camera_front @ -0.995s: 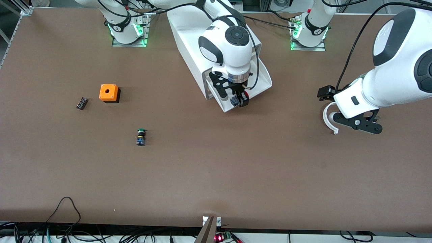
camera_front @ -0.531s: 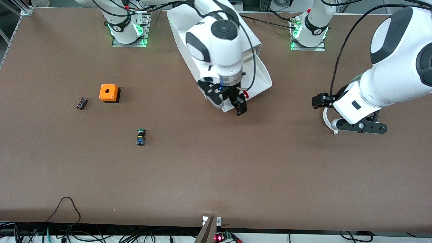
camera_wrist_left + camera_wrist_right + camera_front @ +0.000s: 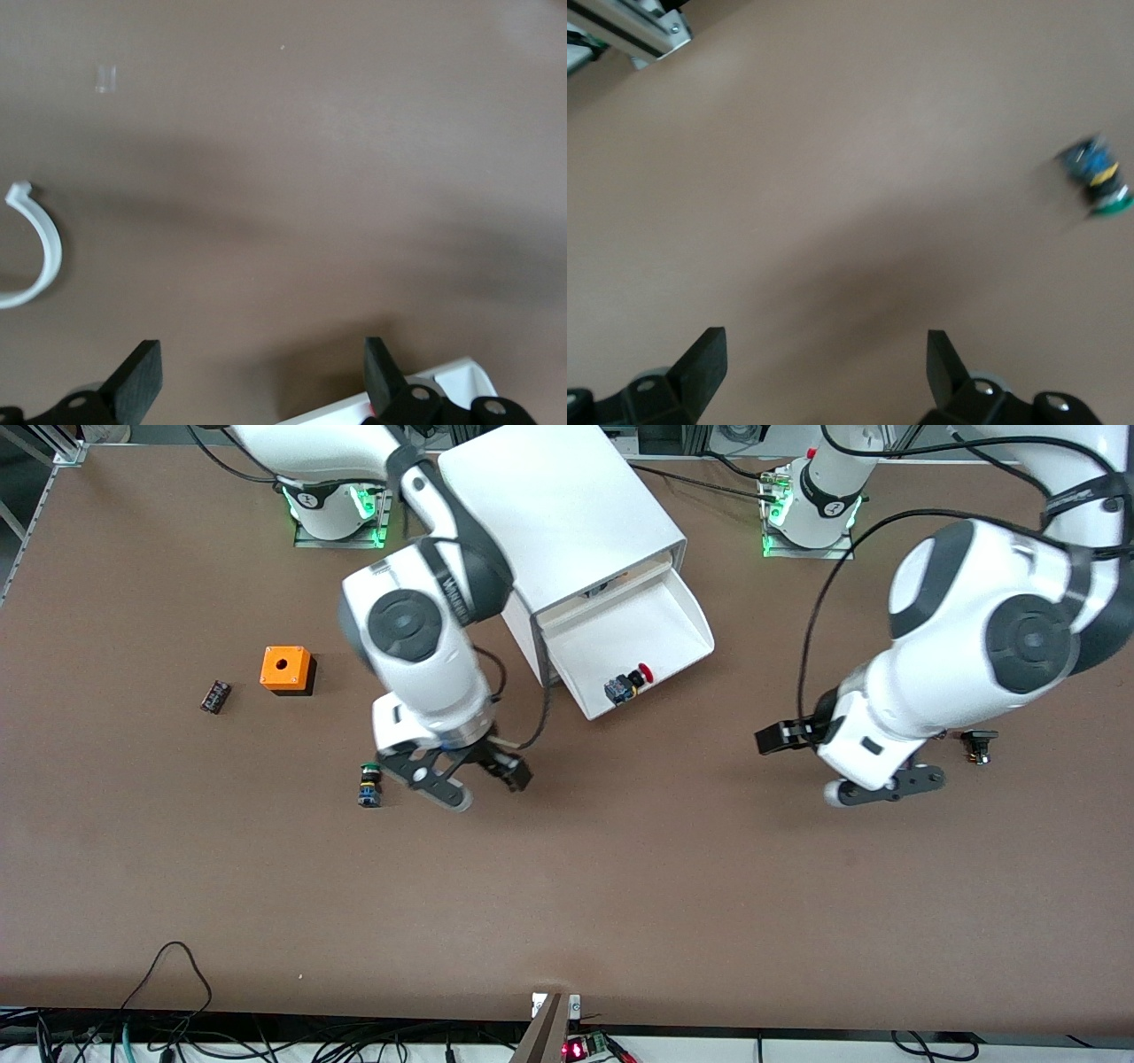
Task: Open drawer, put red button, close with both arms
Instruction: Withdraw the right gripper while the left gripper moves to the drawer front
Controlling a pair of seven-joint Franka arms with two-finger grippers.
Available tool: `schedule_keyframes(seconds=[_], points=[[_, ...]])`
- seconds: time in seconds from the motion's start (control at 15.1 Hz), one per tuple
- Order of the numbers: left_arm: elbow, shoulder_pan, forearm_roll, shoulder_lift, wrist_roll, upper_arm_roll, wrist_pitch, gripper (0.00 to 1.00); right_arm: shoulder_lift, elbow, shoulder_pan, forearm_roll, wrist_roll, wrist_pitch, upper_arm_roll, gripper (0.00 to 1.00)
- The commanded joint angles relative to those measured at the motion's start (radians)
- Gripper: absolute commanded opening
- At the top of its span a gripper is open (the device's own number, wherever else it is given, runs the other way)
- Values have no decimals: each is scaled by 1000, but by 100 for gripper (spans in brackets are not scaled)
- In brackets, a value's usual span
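Note:
The drawer [image 3: 642, 629] stands pulled out of the white cabinet [image 3: 549, 505]. The red button [image 3: 627, 685] lies on its side in the drawer, near the front rim. My right gripper [image 3: 478, 781] is open and empty, high over the table beside the green-capped button [image 3: 369, 783], away from the drawer. In the right wrist view my right gripper [image 3: 824, 363] is open over bare table. My left gripper [image 3: 877, 788] is open and empty, high over the table toward the left arm's end. It is also open in the left wrist view [image 3: 261, 372].
An orange box [image 3: 285, 669] and a small dark part [image 3: 214, 696] lie toward the right arm's end. The green-capped button also shows in the right wrist view [image 3: 1097, 177]. A small black part [image 3: 978, 744] lies by the left arm. A white curved hook [image 3: 35, 252] lies near the left gripper.
My right gripper let go of the red button in the drawer and swung off toward the green-capped button. My left arm dropped lower and shifted toward the drawer, covering the white hook.

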Motion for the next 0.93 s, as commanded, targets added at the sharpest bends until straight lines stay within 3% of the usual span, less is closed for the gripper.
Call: schedule_keyframes(seconds=[0.0,0.27,0.4,0.6,0.86], points=[[-156,-63,53,-52,-168,-1,85,100,-86,-146,-98,23,-225,2,15,100],[-335,-128,53,-97,-315,-14,252,100,-198,-409,-192,23,-487,172,6,100],[-452,-159,55,-127,-340,-15,368,100,-262,-544,-209,23,-657,284,-38,100],[-599,-188,55,-155,-366,-17,553,100,-340,-663,-209,23,-845,364,-108,100],[-667,-225,55,-152,-426,-21,640,99,-449,-737,-209,25,-944,358,-146,100]])
